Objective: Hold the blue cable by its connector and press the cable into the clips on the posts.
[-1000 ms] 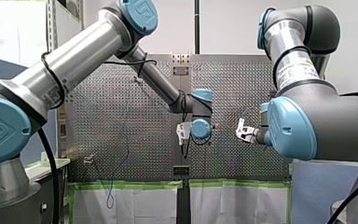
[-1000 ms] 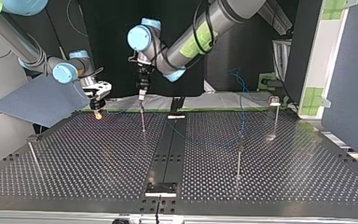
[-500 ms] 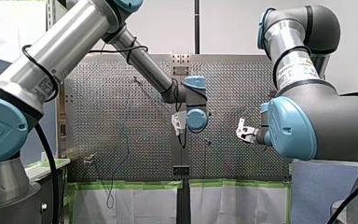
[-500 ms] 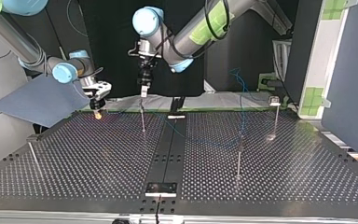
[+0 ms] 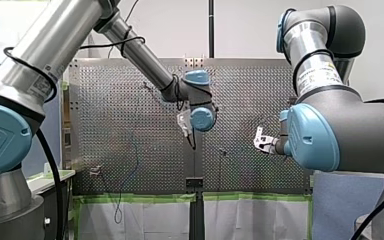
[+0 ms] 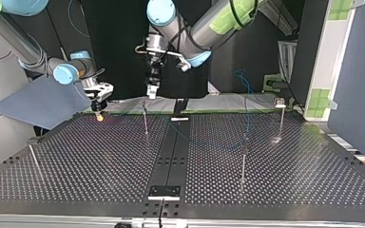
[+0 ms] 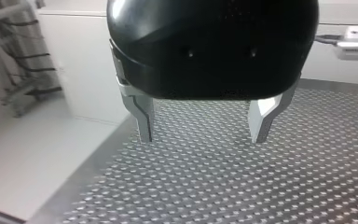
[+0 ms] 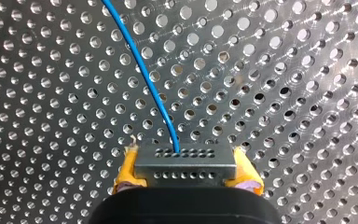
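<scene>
The blue cable (image 8: 154, 93) leaves a grey connector (image 8: 185, 159). My right gripper (image 8: 185, 171) is shut on that connector with its yellow pads (image 8: 127, 170), in front of the upright perforated panel (image 8: 284, 93). In the top view my right gripper (image 6: 99, 107) sits at the panel's far left edge, and the cable (image 6: 247, 109) hangs near the posts on the right. My left gripper (image 7: 203, 136) is open, with nothing between its metal fingers (image 7: 142, 116). It hovers (image 6: 151, 90) to the side of a thin clip post (image 6: 145, 121).
More clip posts stand at the top view's right (image 6: 243, 161), far right (image 6: 280, 116) and near left (image 6: 33, 156). A blue sheet (image 6: 43, 102) lies beyond the panel's left edge. A black strip (image 6: 171, 152) runs down the panel's middle.
My left gripper has lifted off the thin post and drifted toward the top view's right, staying open. My right arm and the connector have not moved.
</scene>
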`<action>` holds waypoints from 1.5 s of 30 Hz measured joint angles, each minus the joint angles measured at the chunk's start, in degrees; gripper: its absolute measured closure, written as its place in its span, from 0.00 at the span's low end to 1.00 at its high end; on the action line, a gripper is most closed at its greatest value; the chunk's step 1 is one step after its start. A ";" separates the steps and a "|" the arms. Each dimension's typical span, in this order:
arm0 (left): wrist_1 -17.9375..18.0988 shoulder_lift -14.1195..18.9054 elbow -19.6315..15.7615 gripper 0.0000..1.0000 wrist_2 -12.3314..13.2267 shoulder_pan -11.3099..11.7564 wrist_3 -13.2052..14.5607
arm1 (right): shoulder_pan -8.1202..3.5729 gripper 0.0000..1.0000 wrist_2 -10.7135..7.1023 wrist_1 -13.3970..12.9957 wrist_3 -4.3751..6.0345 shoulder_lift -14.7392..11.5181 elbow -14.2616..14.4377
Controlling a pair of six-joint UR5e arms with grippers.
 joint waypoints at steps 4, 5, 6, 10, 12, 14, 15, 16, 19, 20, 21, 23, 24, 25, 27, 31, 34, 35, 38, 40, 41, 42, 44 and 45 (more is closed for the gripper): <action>2.36 2.33 -2.33 0.00 -0.07 0.10 -0.05 | -0.01 1.00 0.00 0.01 0.04 0.00 -0.02; 2.83 2.82 -2.81 0.00 -0.07 0.12 -0.06 | -0.01 1.00 0.00 0.00 0.03 0.00 -0.01; 3.43 3.51 -3.51 0.00 -0.07 0.15 -0.08 | -0.01 1.00 0.00 0.01 0.03 0.00 -0.01; 4.34 5.74 -5.75 0.00 -0.08 0.20 -0.09 | 0.01 1.00 0.00 0.00 0.00 0.01 0.01; 4.43 7.02 -7.01 0.00 -0.07 0.19 -0.09 | 0.02 1.00 0.00 0.00 -0.04 0.01 0.02; 4.38 8.16 -8.16 0.00 -0.06 0.20 -0.10 | 0.02 1.00 0.01 0.00 -0.08 0.01 0.01; 4.27 8.93 -8.93 0.00 -0.06 0.21 -0.10 | 0.02 1.00 0.03 0.00 -0.14 0.01 0.01; 4.12 9.48 -9.49 0.00 -0.06 0.24 -0.10 | 0.02 1.00 0.07 0.00 -0.23 0.01 0.01; 3.39 11.27 -11.28 0.00 -0.07 0.40 -0.23 | -0.02 1.00 0.20 0.11 -0.42 0.00 0.02; 3.16 11.75 -11.75 0.00 -0.07 0.45 -0.28 | -0.05 1.00 0.26 0.21 -0.48 0.00 0.03; 2.84 12.40 -12.39 0.00 -0.05 0.55 -0.36 | -0.09 1.00 0.35 0.33 -0.55 0.00 0.03; 2.23 13.38 -13.37 0.00 -0.01 0.69 -0.47 | -0.21 1.00 0.67 0.67 -0.77 0.00 0.02; 1.75 14.06 -14.06 0.00 0.01 0.78 -0.53 | -0.27 1.00 0.83 0.87 -0.90 0.00 0.02; 1.43 14.49 -14.57 0.00 0.03 0.84 -0.58 | -0.36 1.00 1.04 1.17 -1.12 0.00 0.01; 0.89 15.14 -15.73 0.00 0.21 0.94 -0.67 | -0.51 1.00 1.36 1.66 -1.51 0.00 0.01; 0.91 15.51 -17.84 0.00 1.40 1.05 -1.46 | -0.92 1.00 2.18 3.38 -3.00 -0.27 -0.03; 1.38 15.48 -19.54 0.00 2.91 1.25 -2.15 | -1.27 1.00 2.43 4.83 -4.30 -1.19 -0.03; 1.52 15.46 -20.07 0.00 3.32 1.32 -2.26 | -1.36 1.00 2.47 5.23 -4.57 -1.54 -0.02; 2.43 15.16 -21.77 0.00 4.09 1.67 -2.59 | -1.65 1.00 2.44 6.62 -4.97 -2.85 0.01; 3.32 14.54 -22.88 0.00 4.29 2.01 -2.73 | -1.84 1.00 2.41 7.27 -4.97 -3.92 0.02; 3.80 14.16 -23.40 0.00 4.35 2.18 -2.78 | -1.91 1.00 2.39 7.46 -4.93 -4.40 0.02; 4.46 13.55 -24.11 0.00 4.42 2.42 -2.83 | -1.98 1.00 2.36 7.61 -4.89 -4.91 0.02; 5.48 12.58 -25.17 0.00 4.49 2.68 -2.91 | -2.12 1.00 2.33 7.86 -4.80 -6.17 0.03; 6.16 11.93 -25.83 0.00 4.53 2.81 -3.05 | -2.19 1.00 2.35 7.99 -4.76 -6.67 0.03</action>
